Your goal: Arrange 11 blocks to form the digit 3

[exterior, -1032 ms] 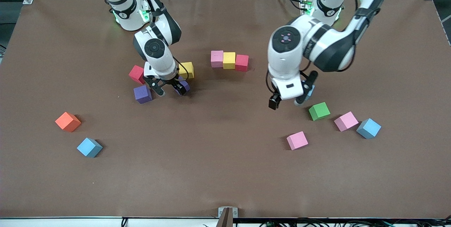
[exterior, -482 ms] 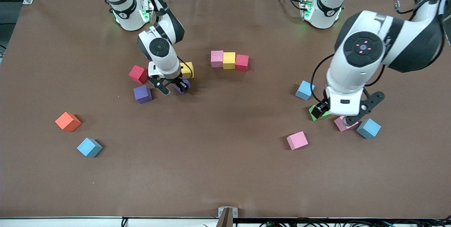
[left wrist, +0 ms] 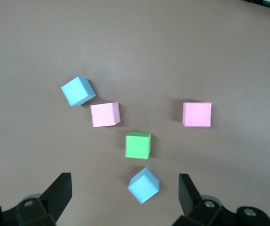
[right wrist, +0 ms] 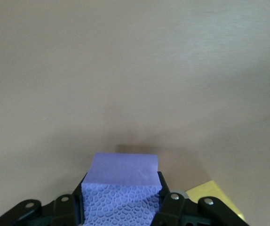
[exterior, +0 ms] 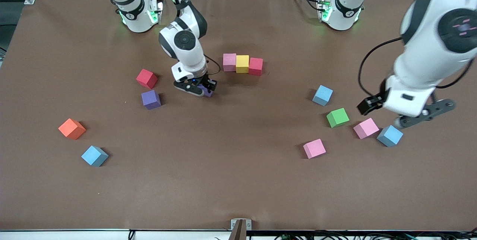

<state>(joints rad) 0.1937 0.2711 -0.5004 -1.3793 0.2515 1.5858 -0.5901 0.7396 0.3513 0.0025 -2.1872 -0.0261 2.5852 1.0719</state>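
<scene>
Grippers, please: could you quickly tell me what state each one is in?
Left gripper: open, empty, over the light blue cube.
Right gripper: shut on the purple cube.

A robotics lab: two white arms bolted to a brown-covered table (exterior: 238, 195) (aluminium framing, loose cables around).

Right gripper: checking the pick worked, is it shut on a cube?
Shut: the right gripper clamps the purple cube, a finger against each side.

Even, fairly bright overhead light leaves short soft shadows beside the cubes on the matte brown table (exterior: 238, 180), while the left arm's wrist housing (exterior: 447, 31) looks motion-blurred and both wrist views appear slightly washed-out.
</scene>
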